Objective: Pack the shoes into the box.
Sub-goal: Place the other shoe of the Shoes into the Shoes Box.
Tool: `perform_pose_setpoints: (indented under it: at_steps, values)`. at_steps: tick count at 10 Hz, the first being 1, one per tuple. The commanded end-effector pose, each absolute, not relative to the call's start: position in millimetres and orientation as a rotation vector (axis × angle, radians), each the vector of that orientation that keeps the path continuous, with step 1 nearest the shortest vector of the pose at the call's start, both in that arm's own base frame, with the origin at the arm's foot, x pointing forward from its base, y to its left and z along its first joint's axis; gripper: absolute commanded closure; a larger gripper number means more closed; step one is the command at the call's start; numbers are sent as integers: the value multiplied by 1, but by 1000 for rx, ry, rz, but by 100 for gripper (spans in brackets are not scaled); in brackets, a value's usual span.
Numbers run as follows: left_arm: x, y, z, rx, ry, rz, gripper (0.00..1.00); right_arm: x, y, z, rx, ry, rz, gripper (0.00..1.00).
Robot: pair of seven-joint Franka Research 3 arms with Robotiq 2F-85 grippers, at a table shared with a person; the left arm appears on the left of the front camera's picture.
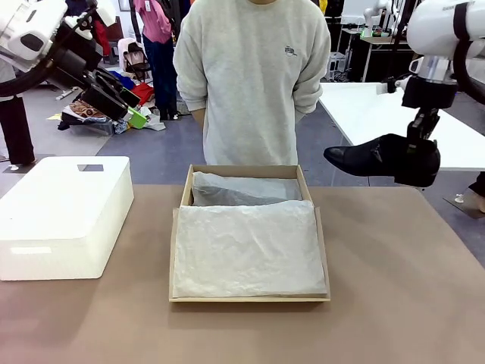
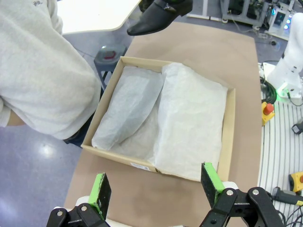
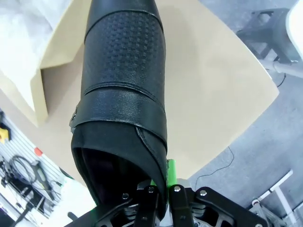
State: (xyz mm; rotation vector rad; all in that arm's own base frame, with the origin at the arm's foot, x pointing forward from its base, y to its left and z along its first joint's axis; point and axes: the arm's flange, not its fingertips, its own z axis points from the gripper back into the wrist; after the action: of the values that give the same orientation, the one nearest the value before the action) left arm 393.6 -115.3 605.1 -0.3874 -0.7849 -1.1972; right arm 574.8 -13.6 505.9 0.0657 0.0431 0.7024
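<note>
One glossy black shoe (image 1: 364,158) hangs in the air over the table's right part, toe pointing left. My right gripper (image 1: 414,161) is shut on its heel rim. In the right wrist view the shoe (image 3: 124,90) runs away from the gripper (image 3: 161,195), toward a corner of the box (image 3: 47,66). The brown cardboard box (image 1: 250,171) lies open at the table's centre, lined with white tissue paper (image 1: 246,250) that bulges at the back. My left gripper (image 1: 125,106) is raised at the far left, open and empty. Its green pads (image 2: 100,189) frame the box (image 2: 230,132) and the shoe (image 2: 156,14).
A big white plastic box (image 1: 64,216) stands on the table's left side. A person in a grey sweatshirt (image 1: 254,68) stands right behind the cardboard box at the far edge. Bare brown tabletop (image 1: 394,288) spreads to the right and front of the box.
</note>
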Motion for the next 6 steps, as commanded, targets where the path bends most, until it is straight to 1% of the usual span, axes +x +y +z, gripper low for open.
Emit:
perform_pose_setpoints:
  at_steps: [1,2,3,4,6]
  values:
    - [394,-115,606,-406,-798,-1201,0,576,-5,519,62,15,633,100]
    - [394,-115,606,-406,-798,-1201,0,573,-4,521,60,7,642,100]
    - [394,-115,606,-406,-798,-1201,0,574,-8,518,67,-22,730,100]
    - [394,-115,606,-406,-798,-1201,0,575,-5,512,61,33,663,100]
    - [394,-115,606,-406,-798,-1201,0,575,-5,512,61,33,663,100]
